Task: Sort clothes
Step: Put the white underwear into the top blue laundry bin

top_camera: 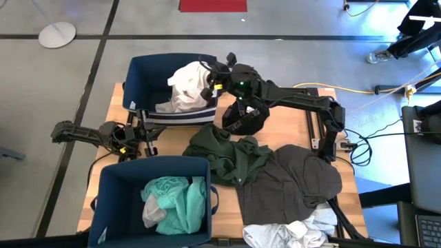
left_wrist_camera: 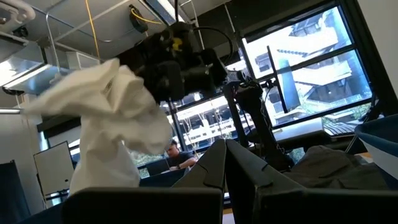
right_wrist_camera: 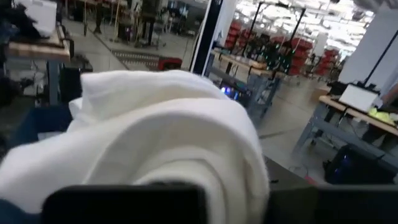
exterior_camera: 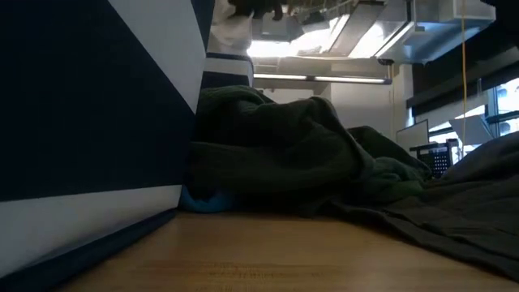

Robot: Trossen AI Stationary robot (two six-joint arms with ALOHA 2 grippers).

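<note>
The right pincer (top_camera: pixel 209 81) holds a white garment (top_camera: pixel 187 88) over the far blue bin (top_camera: pixel 138 72). The near bin (top_camera: pixel 114 186) (1 of 2) contains a teal garment (top_camera: pixel 172 203). Dark green (top_camera: pixel 224 151) and grey clothes (top_camera: pixel 293 179) cover the table (top_camera: pixel 114 103).

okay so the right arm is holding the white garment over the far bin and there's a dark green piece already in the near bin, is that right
Not quite. The right gripper does hold the white garment over the far bin, but the piece in the near bin is teal, not dark green. The dark green garment lies on the table between the bins' side and the grey one. The high view shows this.
</note>
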